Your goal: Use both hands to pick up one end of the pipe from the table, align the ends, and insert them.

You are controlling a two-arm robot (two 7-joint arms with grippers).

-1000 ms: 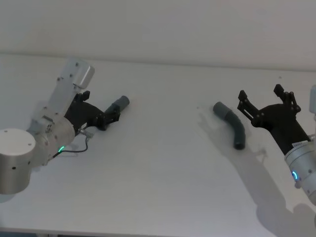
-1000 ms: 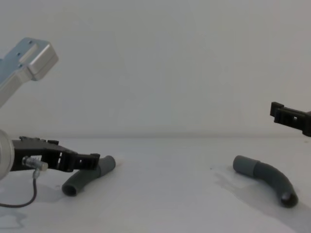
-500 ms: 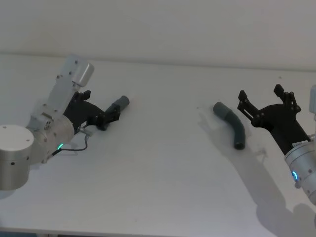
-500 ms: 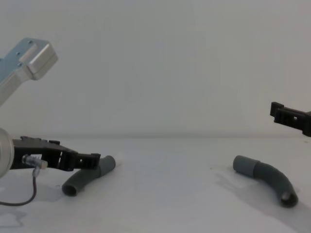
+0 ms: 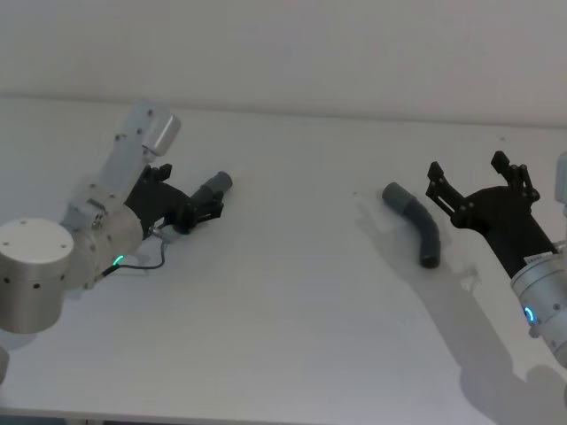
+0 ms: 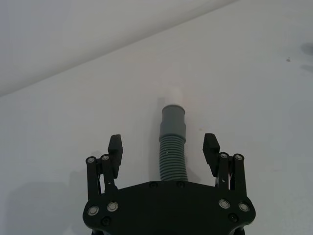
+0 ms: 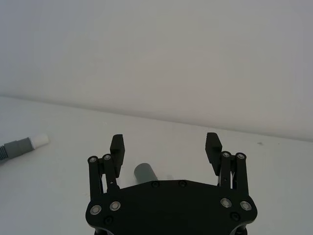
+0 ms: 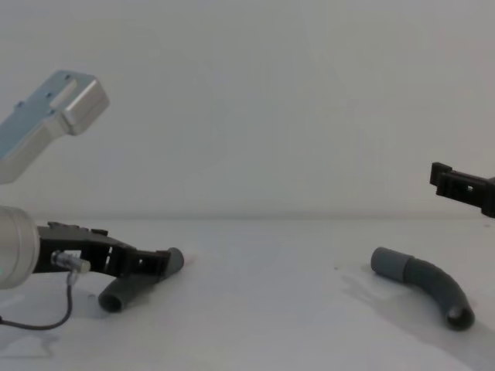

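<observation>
Two dark-grey corrugated pipe pieces lie on the white table (image 5: 292,310). Over the left piece (image 5: 216,186) my left gripper (image 5: 202,205) is open and low, one finger on each side of the hose. In the left wrist view the hose (image 6: 172,156) runs between the fingers (image 6: 115,147), its grey cuff and white tip (image 6: 173,93) pointing away. The curved right piece (image 5: 418,223) lies free just left of my right gripper (image 5: 468,177), which hovers open. Its socket end (image 7: 144,172) shows below the right gripper (image 7: 165,147). The chest view has both pieces (image 8: 130,287) (image 8: 425,283).
A thin black cable (image 5: 146,263) loops from my left gripper back to the left arm. The table's far edge meets a plain white wall (image 5: 292,53). Bare table lies between the two pieces.
My left gripper has slid forward along the left piece, so its fingers now straddle more of the hose. The right arm and both pieces have stayed put.
</observation>
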